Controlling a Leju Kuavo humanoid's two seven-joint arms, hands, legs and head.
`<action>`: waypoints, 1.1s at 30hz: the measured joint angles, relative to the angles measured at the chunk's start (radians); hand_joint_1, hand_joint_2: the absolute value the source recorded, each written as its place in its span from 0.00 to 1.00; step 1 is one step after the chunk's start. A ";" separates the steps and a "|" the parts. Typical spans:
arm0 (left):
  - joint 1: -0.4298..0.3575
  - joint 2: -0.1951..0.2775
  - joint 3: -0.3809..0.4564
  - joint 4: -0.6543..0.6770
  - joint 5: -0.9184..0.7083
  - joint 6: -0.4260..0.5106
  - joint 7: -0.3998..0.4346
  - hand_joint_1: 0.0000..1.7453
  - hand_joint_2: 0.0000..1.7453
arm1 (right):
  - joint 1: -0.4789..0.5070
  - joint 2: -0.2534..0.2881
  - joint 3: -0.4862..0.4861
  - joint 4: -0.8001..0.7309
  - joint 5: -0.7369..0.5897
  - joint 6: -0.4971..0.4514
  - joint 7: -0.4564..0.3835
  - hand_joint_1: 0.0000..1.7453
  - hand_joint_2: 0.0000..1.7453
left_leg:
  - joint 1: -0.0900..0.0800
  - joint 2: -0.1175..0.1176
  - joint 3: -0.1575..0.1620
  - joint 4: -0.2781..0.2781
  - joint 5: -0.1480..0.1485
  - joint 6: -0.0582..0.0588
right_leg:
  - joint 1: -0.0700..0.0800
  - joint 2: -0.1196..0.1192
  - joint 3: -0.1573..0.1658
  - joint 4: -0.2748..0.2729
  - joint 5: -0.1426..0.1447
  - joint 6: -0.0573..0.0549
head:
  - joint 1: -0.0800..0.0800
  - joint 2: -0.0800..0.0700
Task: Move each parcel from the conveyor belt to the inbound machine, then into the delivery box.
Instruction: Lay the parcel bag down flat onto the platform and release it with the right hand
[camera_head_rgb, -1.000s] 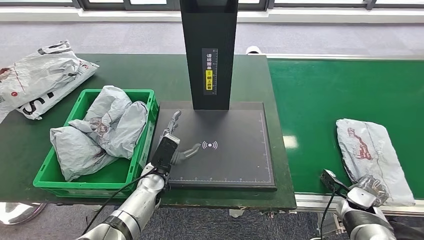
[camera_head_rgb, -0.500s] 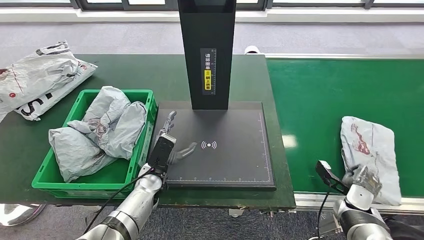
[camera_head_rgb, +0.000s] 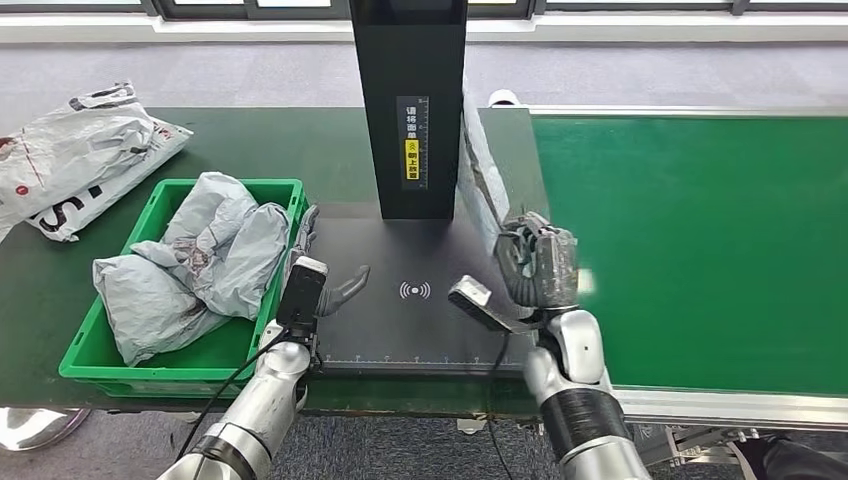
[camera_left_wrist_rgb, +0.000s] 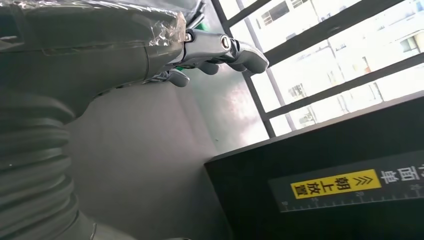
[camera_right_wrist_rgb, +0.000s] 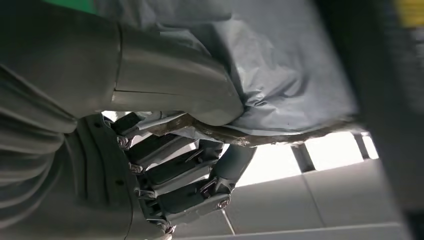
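My right hand (camera_head_rgb: 537, 262) grips a grey plastic parcel (camera_head_rgb: 478, 172), which stands on edge above the right part of the black scanner plate (camera_head_rgb: 420, 335), beside the machine's black post (camera_head_rgb: 410, 100). In the right wrist view the thumb presses the parcel (camera_right_wrist_rgb: 285, 65) against the fingers (camera_right_wrist_rgb: 175, 175). My left hand (camera_head_rgb: 322, 278) hovers open over the plate's left edge, next to the green crate (camera_head_rgb: 150, 372); its fingers (camera_left_wrist_rgb: 220, 47) are spread with nothing in them. Several grey parcels (camera_head_rgb: 200, 260) lie heaped in the crate.
The green conveyor belt (camera_head_rgb: 700, 230) runs along the right side. A white printed mailer bag (camera_head_rgb: 80, 150) lies on the dark green table at the far left. The post carries a yellow label (camera_left_wrist_rgb: 335, 182).
My right hand has taken the grey parcel off the conveyor belt and carried it left and up, over the scanner plate. The left hand has drifted slightly toward the crate.
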 joint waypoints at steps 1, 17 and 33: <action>-0.003 0.000 0.000 -0.002 -0.001 -0.002 0.002 0.00 1.00 | 0.000 0.005 0.043 -0.008 -0.028 0.015 0.017 1.00 1.00 | 0.000 0.000 0.000 0.000 0.000 0.000 | 0.000 0.000 0.000 0.000 0.000 0.000 | 0.000 0.000; -0.074 -0.018 -0.010 0.037 0.024 -0.025 -0.001 0.00 1.00 | -0.027 -0.009 0.585 0.198 -0.329 0.538 0.271 0.00 1.00 | -0.001 -0.001 0.000 0.000 0.000 0.000 | -0.001 -0.001 0.000 -0.001 0.000 0.000 | 0.000 0.000; -0.052 -0.024 -0.027 0.011 0.038 0.088 -0.063 0.00 1.00 | 0.028 -0.066 0.530 0.077 -0.452 0.131 0.097 0.00 1.00 | -0.001 0.000 0.000 0.001 0.000 0.000 | -0.001 0.000 -0.001 -0.001 0.001 0.001 | 0.000 0.000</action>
